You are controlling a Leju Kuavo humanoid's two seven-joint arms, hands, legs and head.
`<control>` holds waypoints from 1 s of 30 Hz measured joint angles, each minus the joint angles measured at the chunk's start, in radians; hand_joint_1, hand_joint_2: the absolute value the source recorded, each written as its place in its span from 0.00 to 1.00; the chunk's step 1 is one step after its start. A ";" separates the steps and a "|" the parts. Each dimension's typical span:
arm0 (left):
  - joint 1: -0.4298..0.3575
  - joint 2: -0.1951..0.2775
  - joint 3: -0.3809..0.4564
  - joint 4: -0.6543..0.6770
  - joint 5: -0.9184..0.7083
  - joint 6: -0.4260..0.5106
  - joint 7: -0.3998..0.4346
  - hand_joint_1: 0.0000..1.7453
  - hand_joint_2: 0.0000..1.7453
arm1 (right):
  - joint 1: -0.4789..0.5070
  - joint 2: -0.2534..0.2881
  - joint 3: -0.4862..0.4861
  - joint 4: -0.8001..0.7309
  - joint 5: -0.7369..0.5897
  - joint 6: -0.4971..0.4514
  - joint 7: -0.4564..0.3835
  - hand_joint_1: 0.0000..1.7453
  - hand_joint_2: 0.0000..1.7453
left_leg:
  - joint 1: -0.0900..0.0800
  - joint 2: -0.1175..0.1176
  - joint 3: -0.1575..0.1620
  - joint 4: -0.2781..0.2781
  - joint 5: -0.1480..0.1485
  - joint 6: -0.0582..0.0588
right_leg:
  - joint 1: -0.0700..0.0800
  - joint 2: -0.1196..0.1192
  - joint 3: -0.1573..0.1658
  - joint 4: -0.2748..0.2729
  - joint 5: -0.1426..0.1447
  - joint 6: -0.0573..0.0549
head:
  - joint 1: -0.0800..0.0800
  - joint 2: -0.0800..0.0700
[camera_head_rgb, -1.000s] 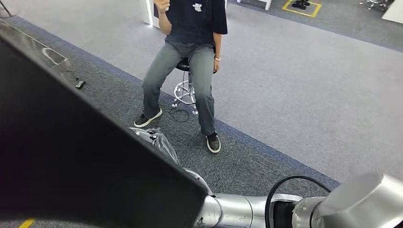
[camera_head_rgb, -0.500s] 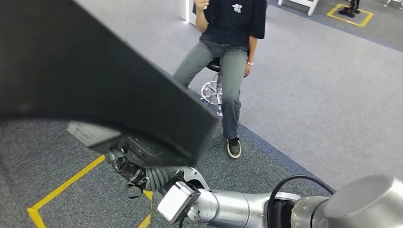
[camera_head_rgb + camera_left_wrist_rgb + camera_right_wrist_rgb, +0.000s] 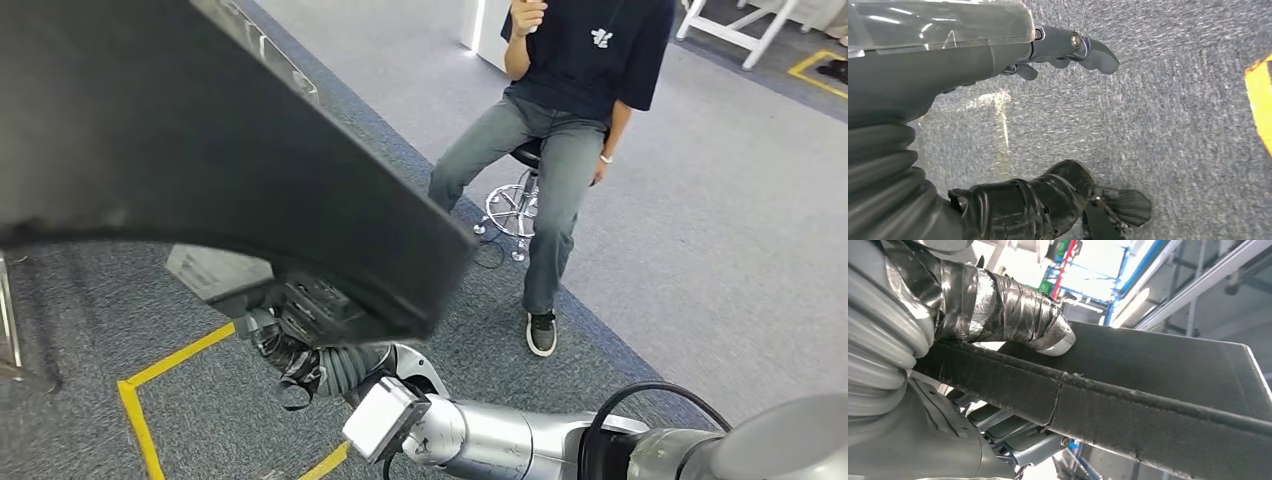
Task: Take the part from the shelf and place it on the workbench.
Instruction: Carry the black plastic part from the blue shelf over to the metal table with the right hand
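Observation:
The part (image 3: 200,150) is a large flat black panel that covers the upper left of the head view. My right hand (image 3: 300,345) grips it from below at its near edge, at the end of the silver arm. In the right wrist view the taped thumb (image 3: 1008,310) lies on the panel's top face while the darker fingers (image 3: 1013,435) sit under its thick edge (image 3: 1158,410). My left hand (image 3: 948,75) hangs over the grey carpet with its fingers (image 3: 1078,47) and thumb (image 3: 1048,200) apart and nothing between them.
A person (image 3: 565,110) sits on a chrome stool (image 3: 512,205) ahead and to the right, feet on the carpet. Yellow tape lines (image 3: 150,395) mark the floor below the panel. A metal leg (image 3: 10,330) stands at the left edge.
The whole view has swung, so the seated person now appears further right. The panel sits higher in the picture and my right hand shows beneath it, still gripping it.

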 joint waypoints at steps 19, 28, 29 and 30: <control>0.002 0.000 0.001 0.000 0.030 0.000 -0.014 0.00 1.00 | 0.004 0.009 0.000 0.007 -0.049 0.012 -0.037 1.00 1.00 | 0.005 0.047 -0.025 0.004 0.015 -0.025 | -0.003 -0.016 0.099 -0.069 -0.056 0.001 | 0.005 0.000; 0.004 0.000 0.001 0.000 0.030 -0.001 -0.015 0.00 1.00 | 0.012 0.012 0.000 0.010 -0.057 0.013 -0.047 1.00 1.00 | 0.005 0.036 0.049 -0.013 -0.034 0.008 | -0.006 -0.010 -0.080 0.154 -0.055 0.012 | 0.023 0.000; 0.005 0.000 0.001 0.000 0.030 -0.001 -0.015 0.00 1.00 | 0.012 0.012 0.000 0.010 -0.057 0.014 -0.048 1.00 1.00 | 0.005 0.033 0.057 -0.011 -0.044 0.005 | -0.007 -0.009 -0.059 0.090 -0.010 0.011 | 0.024 0.000; 0.004 0.000 0.001 0.000 0.030 -0.002 -0.015 0.00 1.00 | 0.012 0.012 0.000 0.010 -0.057 0.014 -0.049 1.00 1.00 | 0.004 0.031 0.064 -0.007 -0.055 0.000 | -0.006 -0.008 -0.034 0.029 0.018 0.009 | 0.024 0.000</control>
